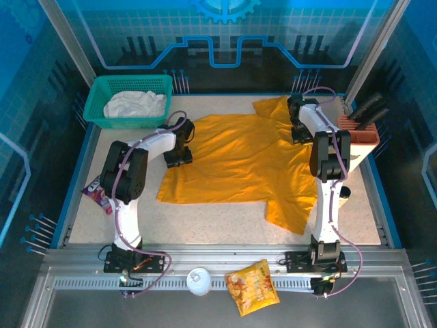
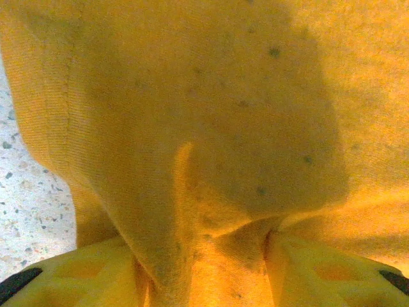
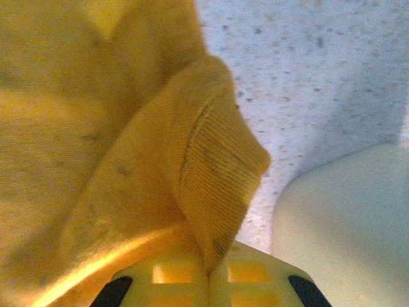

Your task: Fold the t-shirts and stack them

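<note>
The mustard t-shirt [image 1: 239, 160] lies spread across the middle of the table, with one sleeve trailing toward the front right. My left gripper [image 1: 179, 154] sits at its left edge. In the left wrist view the cloth [image 2: 211, 128] bunches down between the yellow fingers [image 2: 83, 275], and that gripper [image 2: 201, 268] is half open around the fold. My right gripper [image 1: 298, 130] is at the shirt's far right corner. It [image 3: 211, 268] is shut on a ribbed hem [image 3: 217, 166]. The off-white t-shirt [image 1: 134, 104] lies crumpled in the teal basket [image 1: 158, 83].
The basket stands at the back left. An orange rack with dark tools [image 1: 362, 130] stands at the right edge. A purple packet [image 1: 95, 193] lies by the left arm. A snack packet [image 1: 252, 285] and a white round lid [image 1: 199, 281] rest on the front rail.
</note>
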`<action>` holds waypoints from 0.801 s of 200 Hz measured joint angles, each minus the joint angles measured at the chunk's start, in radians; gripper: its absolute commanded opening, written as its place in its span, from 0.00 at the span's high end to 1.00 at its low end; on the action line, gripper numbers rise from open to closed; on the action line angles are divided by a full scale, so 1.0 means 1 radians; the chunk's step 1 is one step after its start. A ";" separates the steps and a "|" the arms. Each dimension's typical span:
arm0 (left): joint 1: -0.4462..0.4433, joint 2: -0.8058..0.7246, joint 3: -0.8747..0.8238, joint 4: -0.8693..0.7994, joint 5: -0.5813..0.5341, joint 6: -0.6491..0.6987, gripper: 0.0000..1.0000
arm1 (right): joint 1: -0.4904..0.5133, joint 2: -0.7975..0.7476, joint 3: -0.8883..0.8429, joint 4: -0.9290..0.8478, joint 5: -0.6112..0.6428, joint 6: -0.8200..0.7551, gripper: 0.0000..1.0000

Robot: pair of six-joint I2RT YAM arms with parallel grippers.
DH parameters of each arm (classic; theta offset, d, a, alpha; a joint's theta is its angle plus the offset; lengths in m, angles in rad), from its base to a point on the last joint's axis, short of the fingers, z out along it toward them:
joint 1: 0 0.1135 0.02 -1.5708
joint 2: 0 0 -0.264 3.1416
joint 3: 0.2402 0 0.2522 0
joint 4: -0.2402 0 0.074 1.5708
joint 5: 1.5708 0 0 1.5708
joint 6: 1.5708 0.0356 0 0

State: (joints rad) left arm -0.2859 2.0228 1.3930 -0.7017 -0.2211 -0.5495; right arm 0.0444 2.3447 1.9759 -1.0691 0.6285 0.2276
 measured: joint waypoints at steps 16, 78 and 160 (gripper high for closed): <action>0.000 0.000 0.001 -0.001 -0.002 0.000 0.49 | 0.000 0.000 0.000 -0.013 0.033 0.006 0.81; -0.002 0.000 0.009 -0.009 0.002 0.017 0.27 | 0.008 -0.018 -0.003 -0.039 0.064 0.016 0.59; -0.054 -0.166 0.090 -0.052 0.031 0.060 0.11 | 0.166 -0.386 -0.382 0.066 -0.024 0.064 0.93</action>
State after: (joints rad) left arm -0.3397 1.8572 1.4834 -0.7540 -0.1902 -0.4900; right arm 0.2108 1.9587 1.5940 -1.0031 0.6048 0.2913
